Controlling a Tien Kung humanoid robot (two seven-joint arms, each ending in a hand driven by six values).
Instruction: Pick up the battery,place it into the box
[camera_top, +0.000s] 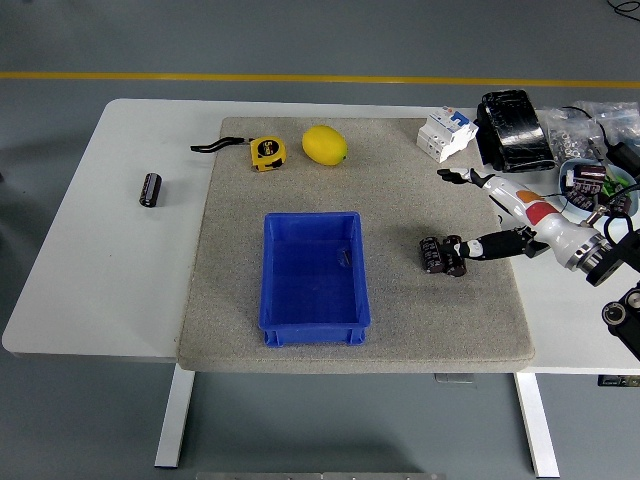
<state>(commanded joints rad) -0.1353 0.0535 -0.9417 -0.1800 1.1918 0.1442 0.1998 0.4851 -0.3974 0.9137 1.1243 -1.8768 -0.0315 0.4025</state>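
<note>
the right hand (470, 246) was open above the battery (441, 254), right of centre, not yet gripping it; it needed firm closure before lifting toward the box (314, 276).

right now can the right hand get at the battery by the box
Probably yes. The right hand is open above the battery on the mat, right of the box, and nothing lies between them. It is not gripped yet.

Right hand (520, 215) reaches in above the mat, fingers (478, 247) spread.
</note>
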